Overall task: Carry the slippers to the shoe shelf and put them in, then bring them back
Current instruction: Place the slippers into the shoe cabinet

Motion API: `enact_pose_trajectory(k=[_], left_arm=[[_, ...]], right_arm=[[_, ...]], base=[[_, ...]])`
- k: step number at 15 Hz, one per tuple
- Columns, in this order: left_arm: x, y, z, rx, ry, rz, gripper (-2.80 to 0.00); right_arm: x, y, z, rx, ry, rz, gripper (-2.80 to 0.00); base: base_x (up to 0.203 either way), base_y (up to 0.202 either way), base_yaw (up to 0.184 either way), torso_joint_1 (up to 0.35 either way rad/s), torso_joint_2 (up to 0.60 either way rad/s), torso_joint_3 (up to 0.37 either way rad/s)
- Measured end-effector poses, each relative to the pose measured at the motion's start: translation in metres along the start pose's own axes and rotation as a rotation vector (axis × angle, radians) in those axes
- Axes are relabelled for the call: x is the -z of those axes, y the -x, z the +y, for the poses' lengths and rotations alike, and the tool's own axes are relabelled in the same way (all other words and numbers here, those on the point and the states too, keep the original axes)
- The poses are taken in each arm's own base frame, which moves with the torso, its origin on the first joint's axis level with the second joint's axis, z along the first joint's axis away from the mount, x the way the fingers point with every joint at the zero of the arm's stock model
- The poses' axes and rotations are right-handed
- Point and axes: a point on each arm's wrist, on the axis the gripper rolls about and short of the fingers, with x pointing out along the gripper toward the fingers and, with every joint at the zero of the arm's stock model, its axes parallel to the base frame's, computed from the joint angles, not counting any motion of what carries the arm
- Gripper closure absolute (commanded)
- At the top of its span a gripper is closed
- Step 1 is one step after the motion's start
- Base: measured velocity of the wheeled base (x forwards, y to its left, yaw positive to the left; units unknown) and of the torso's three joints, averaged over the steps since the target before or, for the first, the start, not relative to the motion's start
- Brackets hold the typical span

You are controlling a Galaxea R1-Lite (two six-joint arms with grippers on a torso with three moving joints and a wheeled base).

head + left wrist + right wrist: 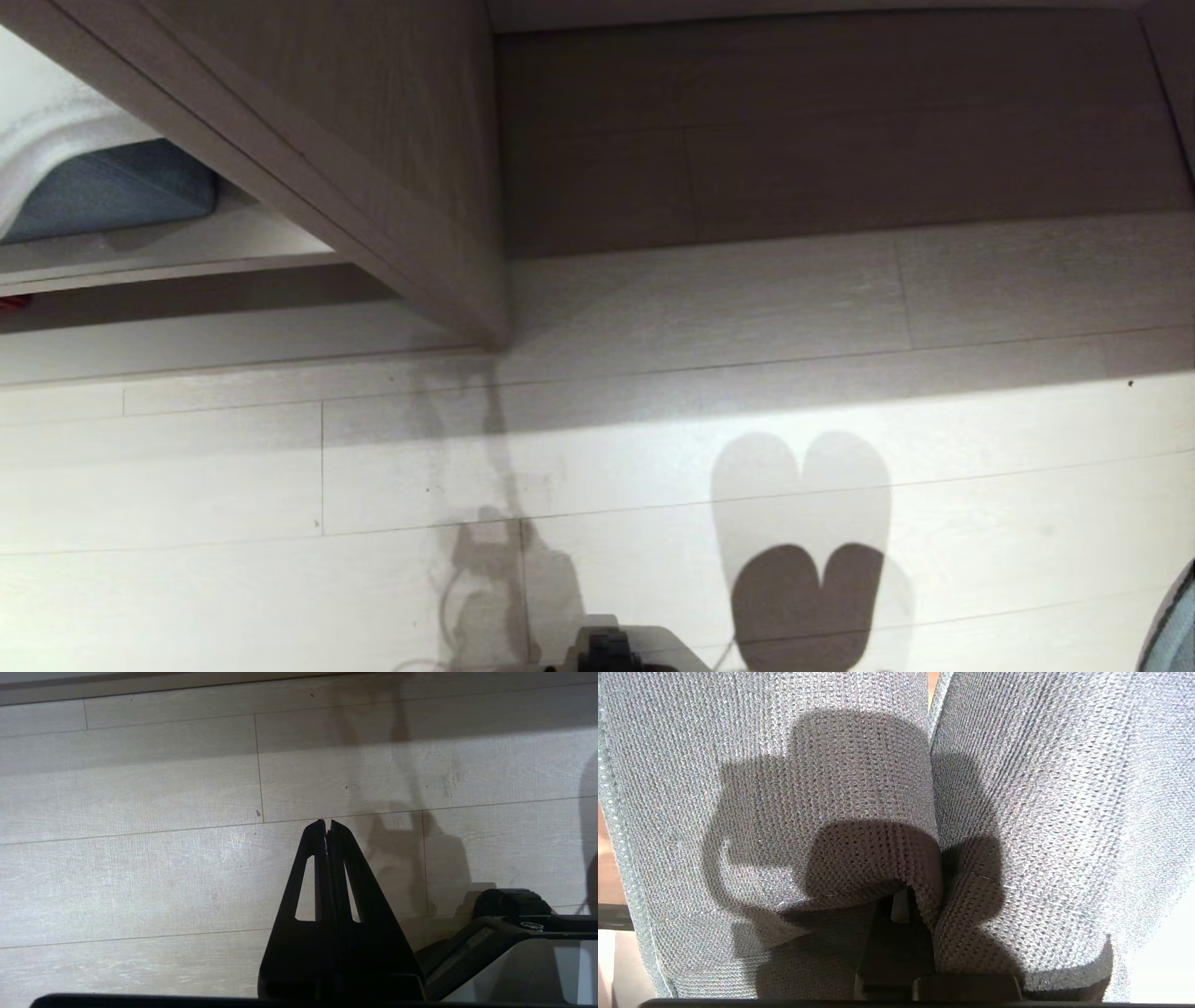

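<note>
right pincer (pixel 901 905) clamped on slippers (pixel 878 812), grey knit bands bunched at fingertips; left pincer (pixel 327 823) closed, empty, above pale floor (pixel 140 858).

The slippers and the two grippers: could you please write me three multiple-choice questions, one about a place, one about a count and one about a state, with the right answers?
1. Where are the slippers?
A. lying on a chair
B. held by the right gripper
C. on a table top

2. How many slippers does the right wrist view show?
A. one
B. two
C. three

3. What is the state of the left gripper?
A. open wide and empty
B. shut and empty
C. shut on a slipper

Answers:
1 B, the grey knitted bands are pinched at the gripper's tips.
2 B, two grey knitted shoes hang side by side.
3 B, its fingers meet, with only the floor beyond them.
</note>
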Motion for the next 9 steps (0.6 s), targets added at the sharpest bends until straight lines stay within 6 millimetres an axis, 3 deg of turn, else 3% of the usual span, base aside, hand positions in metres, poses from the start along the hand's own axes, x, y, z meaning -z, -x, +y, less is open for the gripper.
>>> enact_pose_trajectory(k=[9], left_arm=[[0.0, 0.0, 0.0, 0.0, 0.0, 0.0, 0.0]], right_arm=[[0.0, 0.0, 0.0, -0.001, -0.005, 0.0, 0.0]], base=[[0.0, 0.0, 0.0, 0.002, 0.0, 0.2]])
